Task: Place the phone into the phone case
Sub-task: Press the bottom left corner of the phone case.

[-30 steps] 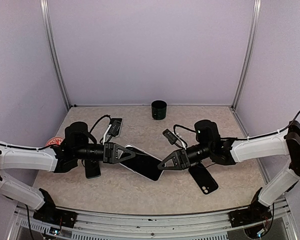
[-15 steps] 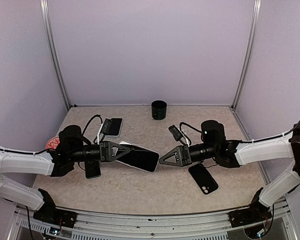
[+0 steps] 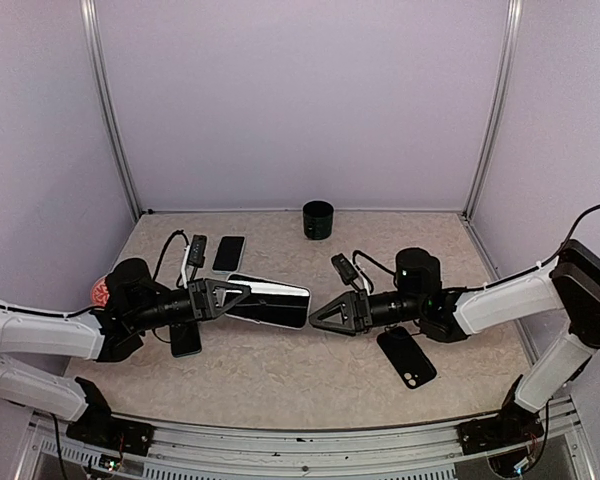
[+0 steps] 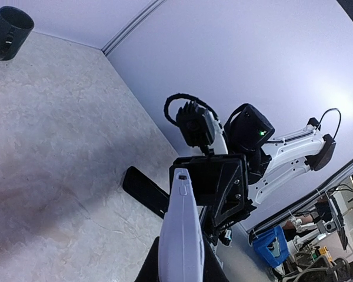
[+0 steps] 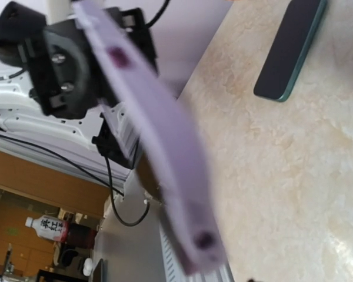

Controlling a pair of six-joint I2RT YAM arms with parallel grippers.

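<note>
The left arm has pulled back a little from the middle, and the right claw has let go of the phone's end that it was touching a moment ago, so the phone now hangs flat in the air and not tipped down. Far over on the left I see a small red thing (image 3: pixel 101 290) peeking out behind the left arm. The left claw (image 3: pixel 242 296) is pinching the phone (image 3: pixel 275 303) by its left end and holding it up above the table (image 3: pixel 280 385). A pale lilac case (image 4: pixel 181 235) runs around the phone's edge, and the dark side of the phone faces up. Under the left arm a small dark phone (image 3: pixel 186 341) lies flat on the table. Behind it, near the back, another dark phone (image 3: pixel 229 253) lies flat too. A black cup (image 3: pixel 318 219) stands by the back wall, well away from everything. The right claw (image 3: pixel 318 311) sits just beside the phone's right end, its fingers spread part way with nothing between them. Near the right arm a black phone-shaped slab (image 3: pixel 407 357) lies flat on the table.
</note>
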